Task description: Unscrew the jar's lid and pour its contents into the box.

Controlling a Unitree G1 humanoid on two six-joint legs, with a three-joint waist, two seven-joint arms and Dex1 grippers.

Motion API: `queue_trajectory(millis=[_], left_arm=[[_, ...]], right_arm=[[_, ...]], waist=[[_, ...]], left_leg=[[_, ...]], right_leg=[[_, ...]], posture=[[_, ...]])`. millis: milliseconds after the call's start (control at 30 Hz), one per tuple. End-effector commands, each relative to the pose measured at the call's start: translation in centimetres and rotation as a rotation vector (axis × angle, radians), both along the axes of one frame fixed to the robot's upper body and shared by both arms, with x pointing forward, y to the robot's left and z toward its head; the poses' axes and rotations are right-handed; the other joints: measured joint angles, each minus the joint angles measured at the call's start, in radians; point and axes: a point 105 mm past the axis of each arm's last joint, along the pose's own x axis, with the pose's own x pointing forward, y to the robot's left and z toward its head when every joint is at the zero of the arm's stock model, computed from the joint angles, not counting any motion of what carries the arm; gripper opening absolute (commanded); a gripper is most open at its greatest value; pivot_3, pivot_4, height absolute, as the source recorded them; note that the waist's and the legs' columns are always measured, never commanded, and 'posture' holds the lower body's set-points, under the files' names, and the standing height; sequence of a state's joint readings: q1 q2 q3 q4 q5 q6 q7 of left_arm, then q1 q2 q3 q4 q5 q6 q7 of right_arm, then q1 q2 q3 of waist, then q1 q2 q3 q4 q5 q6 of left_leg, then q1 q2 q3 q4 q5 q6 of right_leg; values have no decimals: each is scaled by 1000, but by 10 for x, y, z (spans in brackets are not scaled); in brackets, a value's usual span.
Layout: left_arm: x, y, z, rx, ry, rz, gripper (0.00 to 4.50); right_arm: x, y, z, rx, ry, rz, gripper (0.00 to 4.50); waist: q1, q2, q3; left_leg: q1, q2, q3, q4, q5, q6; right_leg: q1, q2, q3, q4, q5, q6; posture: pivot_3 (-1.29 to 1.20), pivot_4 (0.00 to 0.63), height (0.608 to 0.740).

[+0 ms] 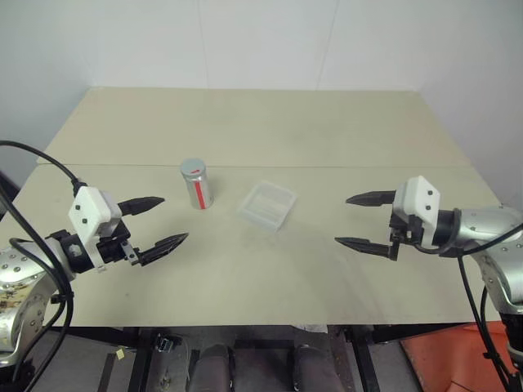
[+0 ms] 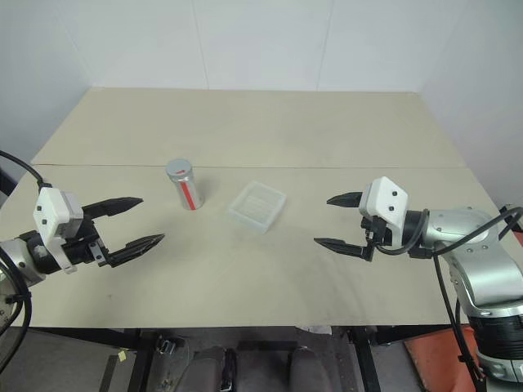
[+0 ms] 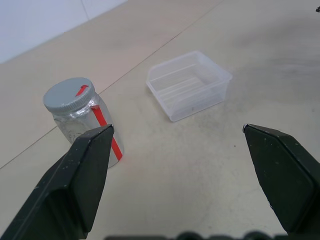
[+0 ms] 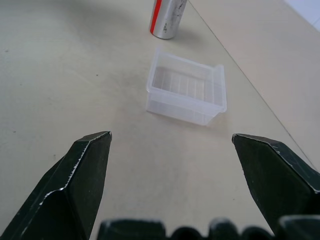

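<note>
The jar point(image 1: 197, 185) stands upright near the middle of the pale table point(image 1: 245, 122), its lid point(image 3: 69, 93) seated on top with the small red mark showing and the red stripe running down the side that faces the robot; the contents cannot be made out, since the lid covers the mouth and the silvery wall gives no clear look inside; the box point(image 1: 267, 205) lies just to the right of the jar, apart from it, a clear shallow tray whose edges are faint against the table in the head views and read more plainly in the wrist views, where nothing certain can be seen in it beyond its ribbed floor; the left gripper point(image 1: 157, 221) hovers over the table to the left of the jar, its two black fingers spread wide and holding nothing, tips pointing toward the middle; in its wrist view one finger point(image 3: 80, 175) overlaps the jar's lower part, so the jar's foot is hidden there; the right gripper point(image 1: 362, 221) hangs to the right of the box, likewise spread wide and empty, well apart from it; in the right wrist view the jar's top is cut off by the frame edge, only its lower body showing beyond the box.
</note>
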State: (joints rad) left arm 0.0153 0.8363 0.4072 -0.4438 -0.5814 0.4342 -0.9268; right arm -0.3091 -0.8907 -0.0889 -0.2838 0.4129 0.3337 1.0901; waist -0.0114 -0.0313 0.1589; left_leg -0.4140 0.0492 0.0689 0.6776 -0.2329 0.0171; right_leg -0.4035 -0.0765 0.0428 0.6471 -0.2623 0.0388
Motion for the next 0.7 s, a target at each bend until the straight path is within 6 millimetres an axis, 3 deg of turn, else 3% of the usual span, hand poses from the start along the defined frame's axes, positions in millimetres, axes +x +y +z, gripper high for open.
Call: queue_trajectory(millis=[33,333,467,567,700], left_arm=[[0,-3,8,8,-54,0,4484],[10,-3,7,16,-73,38,4484],[21,-9,-6,10,-98,134,4484],[31,-20,-17,-43,-153,252,4484],[52,-23,-27,-120,-212,556,4484]], right_arm=[[0,3,12,-1,-58,25,4500],[2,8,13,9,-75,39,4500],[1,9,13,7,-78,47,4500],[1,10,13,6,-77,55,4500],[0,11,14,3,-78,67,4500]], waist=[[0,0,0],[0,0,0],[1,0,0],[2,0,0],[6,0,0]], left_leg=[[0,0,0,0,0,0],[0,0,0,0,0,0],[0,0,0,0,0,0],[0,0,-1,0,0,0],[0,-1,-3,1,0,0]], right_leg=[[0,0,0,0,0,0],[0,0,0,0,0,0],[0,0,0,0,0,0],[0,0,0,0,0,0],[1,0,0,0,0,0]], posture=[[0,150,740],[0,150,740],[0,150,740],[0,150,740],[0,150,740]])
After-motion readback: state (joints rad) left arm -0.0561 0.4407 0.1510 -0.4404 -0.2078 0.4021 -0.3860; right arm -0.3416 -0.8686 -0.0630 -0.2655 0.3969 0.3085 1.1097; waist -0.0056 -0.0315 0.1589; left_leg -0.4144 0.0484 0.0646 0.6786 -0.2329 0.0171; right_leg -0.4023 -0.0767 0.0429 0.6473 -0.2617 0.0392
